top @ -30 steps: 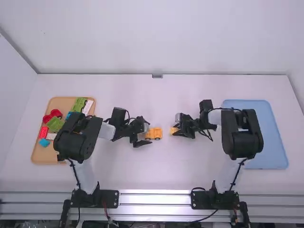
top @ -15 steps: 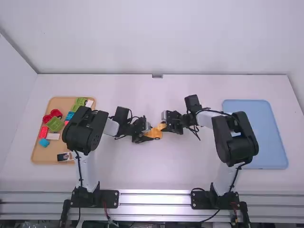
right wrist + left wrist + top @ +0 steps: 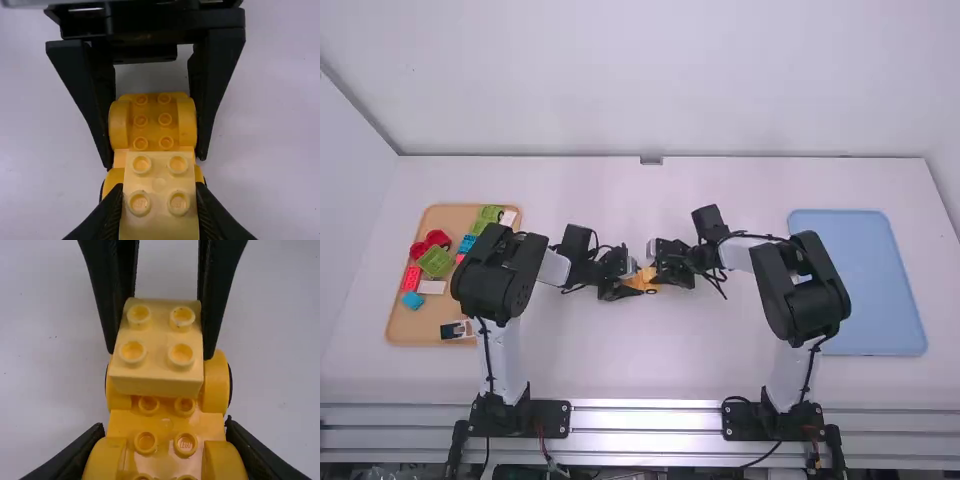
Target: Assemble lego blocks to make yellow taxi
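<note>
In the high view my left gripper (image 3: 632, 288) and my right gripper (image 3: 658, 278) face each other mid-table at the orange-yellow car base (image 3: 642, 281). In the left wrist view my left gripper (image 3: 165, 450) is shut on the sides of the studded car base (image 3: 165, 427) at its fender end. The right wrist view has my right gripper (image 3: 159, 200) shut on a pale yellow four-stud block (image 3: 159, 187). That block (image 3: 156, 352) is over the base's far end, above the wheels; whether it touches the studs I cannot tell.
At the left stands a wooden tray (image 3: 405, 328) with red, green, blue and white blocks, partly under the left arm. A blue tray (image 3: 865, 280) lies at the right, beside the right arm. Both forearms stretch inward over the table.
My right gripper has moved left with the pale block, from apart to over the car base. My left gripper closed in on the base, then stayed in place.
</note>
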### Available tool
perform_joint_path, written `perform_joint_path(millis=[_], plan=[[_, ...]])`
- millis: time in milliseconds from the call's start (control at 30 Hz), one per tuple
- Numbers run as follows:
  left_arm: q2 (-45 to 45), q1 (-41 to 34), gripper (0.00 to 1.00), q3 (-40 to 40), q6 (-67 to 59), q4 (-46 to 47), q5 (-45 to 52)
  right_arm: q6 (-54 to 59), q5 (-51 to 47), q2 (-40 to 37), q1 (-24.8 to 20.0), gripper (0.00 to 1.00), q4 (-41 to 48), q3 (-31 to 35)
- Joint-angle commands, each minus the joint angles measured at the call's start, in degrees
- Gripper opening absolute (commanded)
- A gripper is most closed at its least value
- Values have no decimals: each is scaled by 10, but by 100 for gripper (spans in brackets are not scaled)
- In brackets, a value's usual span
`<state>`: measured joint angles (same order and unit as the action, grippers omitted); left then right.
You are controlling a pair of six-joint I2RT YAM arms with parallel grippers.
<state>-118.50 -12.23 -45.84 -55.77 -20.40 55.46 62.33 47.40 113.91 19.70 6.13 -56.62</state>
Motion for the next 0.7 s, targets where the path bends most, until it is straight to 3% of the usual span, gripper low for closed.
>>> perform_joint_path(millis=[0,667], plan=[[-15,-1,48,5,-6,5,-9,-5,-9,11,0,30,2,-8],[-15,1,49,5,-6,5,-9,4,-42,19,22,31,5,-8]])
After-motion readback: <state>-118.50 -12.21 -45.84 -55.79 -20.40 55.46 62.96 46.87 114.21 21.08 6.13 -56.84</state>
